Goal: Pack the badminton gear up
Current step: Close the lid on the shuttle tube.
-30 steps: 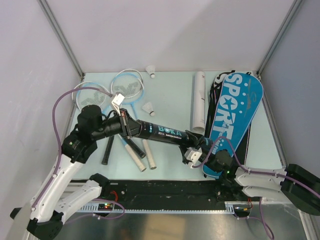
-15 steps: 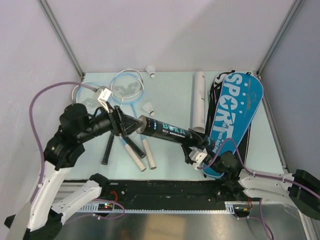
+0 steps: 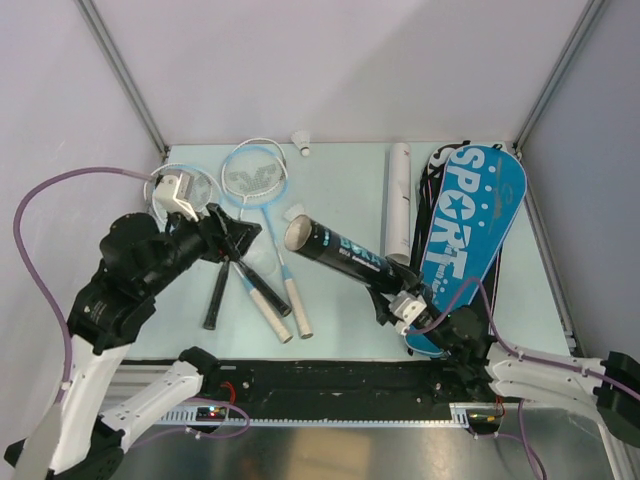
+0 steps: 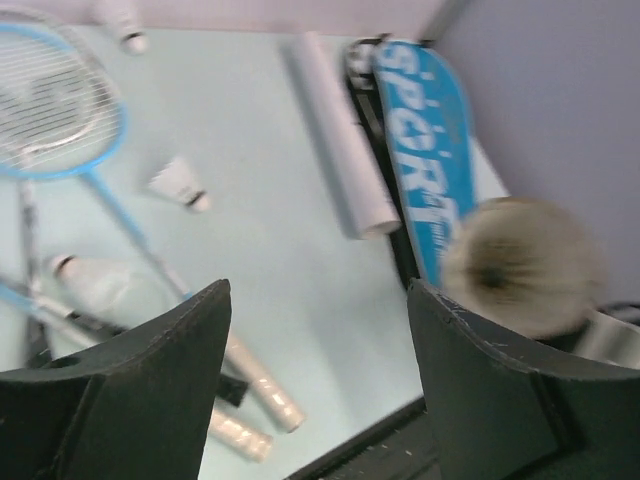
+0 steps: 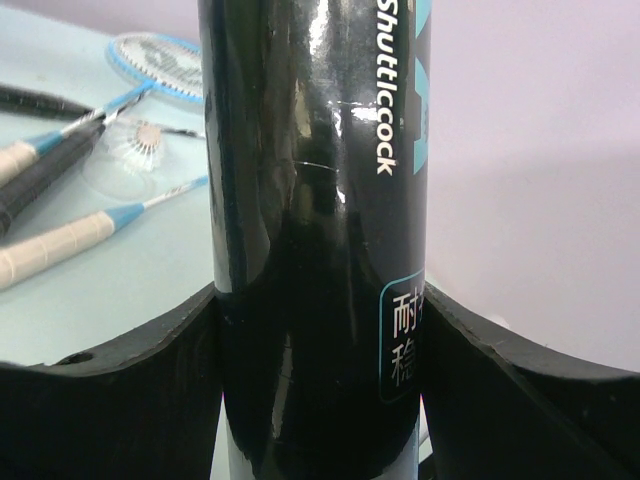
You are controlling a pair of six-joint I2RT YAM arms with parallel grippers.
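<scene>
Above the pale green worktop (image 3: 340,190), seen from overhead, the long glossy black tube (image 3: 345,260) slants upward, its foot clamped in the right gripper (image 3: 400,300) jaws. Its contents cannot be told. The left gripper (image 3: 238,236) jaws stand apart near its mouth, empty. The left wrist view shows that mouth blurred and a small white feathered shuttlecock (image 4: 178,183) lying loose. The right wrist view shows the jaws pinching the tube.

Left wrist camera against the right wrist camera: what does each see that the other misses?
Only the left wrist view: the blue SPORT bag, the white tube, and the left gripper open and empty. Only the right wrist view: the right gripper clamped on the black tube, lettered Shuttlecock. Both: the pale-blue racket head, white-wrapped handles and the table.
</scene>
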